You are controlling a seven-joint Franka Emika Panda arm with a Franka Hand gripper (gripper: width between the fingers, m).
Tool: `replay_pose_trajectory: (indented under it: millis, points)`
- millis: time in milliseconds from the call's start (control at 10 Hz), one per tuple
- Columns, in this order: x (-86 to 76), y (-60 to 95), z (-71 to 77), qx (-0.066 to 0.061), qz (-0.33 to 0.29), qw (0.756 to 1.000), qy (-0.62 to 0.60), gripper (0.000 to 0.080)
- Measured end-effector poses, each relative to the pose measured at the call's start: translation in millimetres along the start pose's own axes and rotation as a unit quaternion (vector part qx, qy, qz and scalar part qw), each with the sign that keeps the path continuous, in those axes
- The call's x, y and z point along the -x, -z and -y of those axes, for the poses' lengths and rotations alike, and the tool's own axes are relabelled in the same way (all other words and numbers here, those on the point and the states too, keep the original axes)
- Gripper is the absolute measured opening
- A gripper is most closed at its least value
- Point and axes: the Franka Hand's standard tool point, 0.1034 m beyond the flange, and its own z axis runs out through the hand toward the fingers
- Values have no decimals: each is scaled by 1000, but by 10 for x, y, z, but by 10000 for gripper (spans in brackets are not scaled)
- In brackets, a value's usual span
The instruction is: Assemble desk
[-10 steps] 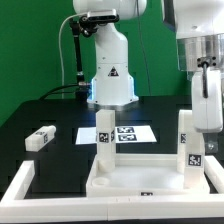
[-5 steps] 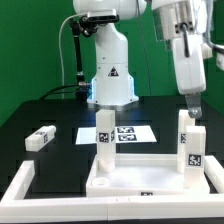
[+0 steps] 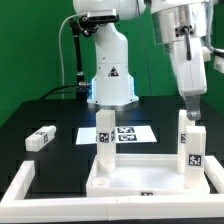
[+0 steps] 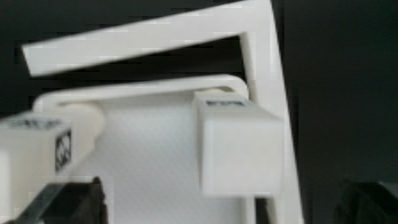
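I see my tool [image 3: 190,112] hanging at the exterior view's right, its fingers spread wide and holding nothing, with dark fingertips [image 4: 75,200] just visible at the edge of the wrist view. Directly under it stands one upright leg [image 3: 187,143] of the desk, a short square white post with black-and-white tags on its faces; the tool's tips are just above the top of that post, and I cannot tell whether they touch it. The post rises from the corner of the tabletop panel [image 3: 140,178] on the exterior view's right, a large flat white rimmed piece lying on the black counter [image 3: 60,125]. A second upright leg [image 3: 103,135] stands in the panel's other far corner, to the exterior view's left. In the wrist view I look down on two post tops with the panel's rounded rim behind them. Another leg [image 3: 40,137] lies on its side on the counter, well apart from the panel toward the exterior view's left. The marker board [image 3: 128,133] lies flat on the counter just behind the panel, behind the left standing post. A white border strip [image 3: 18,184] edges the counter at the near side.
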Motion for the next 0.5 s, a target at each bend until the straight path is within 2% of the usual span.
replay_pose_trajectory:
  millis: [100, 200, 300, 400, 500]
  points:
    - [-165, 87, -113, 2, 2, 999, 39, 649]
    - [-366, 203, -165, 0, 4, 997, 78, 649]
    - [-615, 364, -187, -9, 9, 989, 148, 649]
    - [-728, 421, -245, -10, 11, 981, 195, 649]
    - [-715, 406, -248, -9, 10, 977, 213, 649]
